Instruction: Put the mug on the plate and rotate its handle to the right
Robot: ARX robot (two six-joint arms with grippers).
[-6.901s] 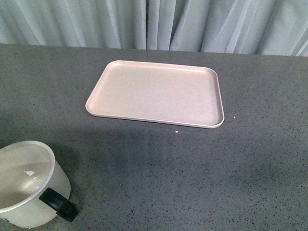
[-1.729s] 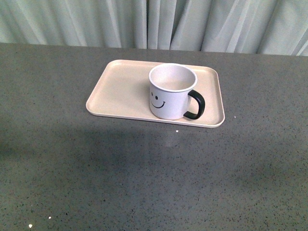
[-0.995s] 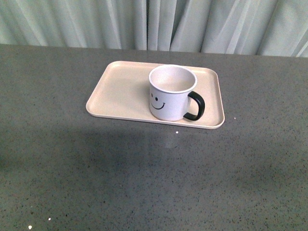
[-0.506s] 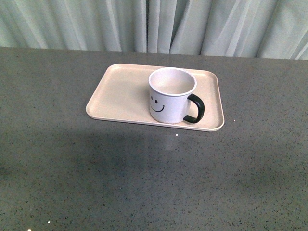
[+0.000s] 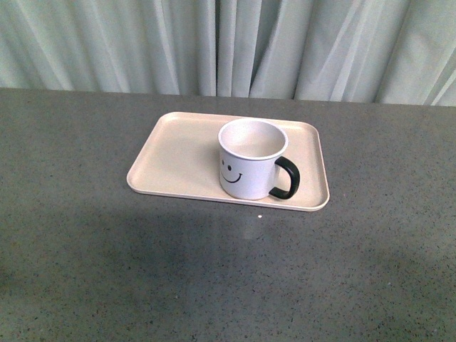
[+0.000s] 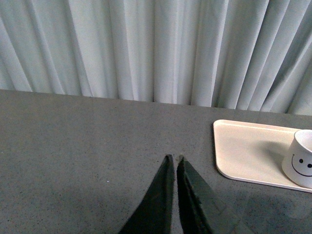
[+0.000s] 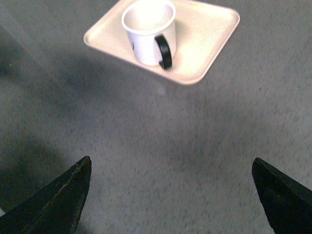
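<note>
The white mug [image 5: 251, 158] with its black smiley face stands upright on the pale pink plate [image 5: 178, 153], toward the plate's right half. Its black handle [image 5: 287, 178] points right and slightly toward me. Neither arm appears in the front view. In the left wrist view the left gripper [image 6: 174, 158] is shut with nothing in it, hovering over bare table well to the side of the plate [image 6: 243, 148] and mug [image 6: 300, 165]. The right wrist view has the right gripper [image 7: 171, 165] wide open above the table, far back from the mug [image 7: 147, 31] and its handle [image 7: 164, 51].
A grey speckled tabletop [image 5: 228, 278] spreads around the plate. Pale pleated curtains [image 5: 228, 43] hang along the table's far edge.
At first the plate was empty and the mug sat at the table's near left; by 1.7 s ago it stood on the plate. Lately the whole front view has slid downward in frame.
</note>
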